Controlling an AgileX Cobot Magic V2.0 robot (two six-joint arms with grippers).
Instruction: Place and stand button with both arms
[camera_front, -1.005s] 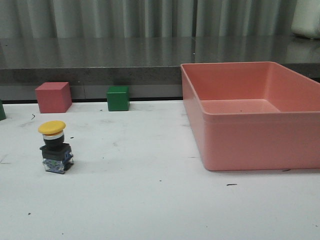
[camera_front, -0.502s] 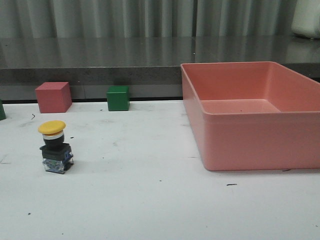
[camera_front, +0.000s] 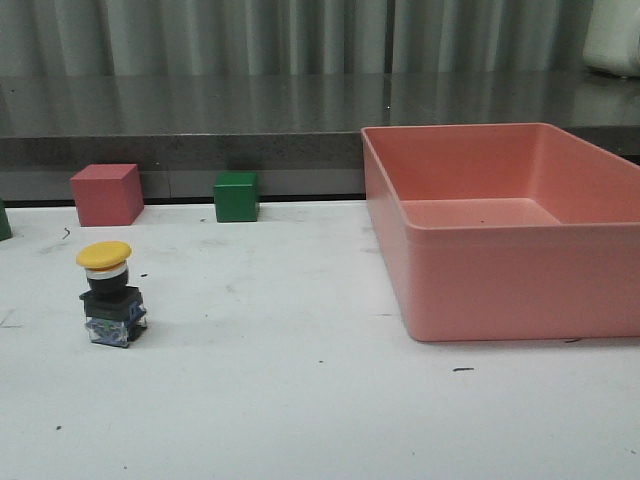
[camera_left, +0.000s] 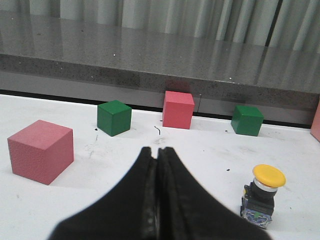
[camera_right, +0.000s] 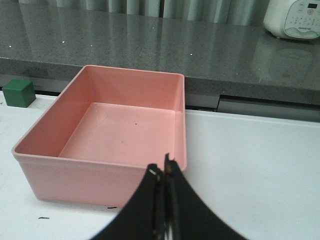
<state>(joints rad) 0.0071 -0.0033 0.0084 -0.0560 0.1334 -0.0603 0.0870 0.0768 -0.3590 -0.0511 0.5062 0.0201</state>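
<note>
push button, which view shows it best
The front view: the push button stands upright on the white table, whole and unobstructed, yellow cap up. The left wrist view also shows it, near the frame edge beside the shut left gripper. The right wrist view misses it.

The desk lies bare across its middle and along the whole front edge, so there is open passage from the left side to the right. The button stands upright near the left edge, with bare surface on every side of it. Behind it, along the back edge, a pink-red cube and a green cube stand apart from each other with a gap between them. The pink bin takes up the right half of the desk from the back edge forward; its tall walls block low passage there. A raised grey ledge closes off the back edge
</note>
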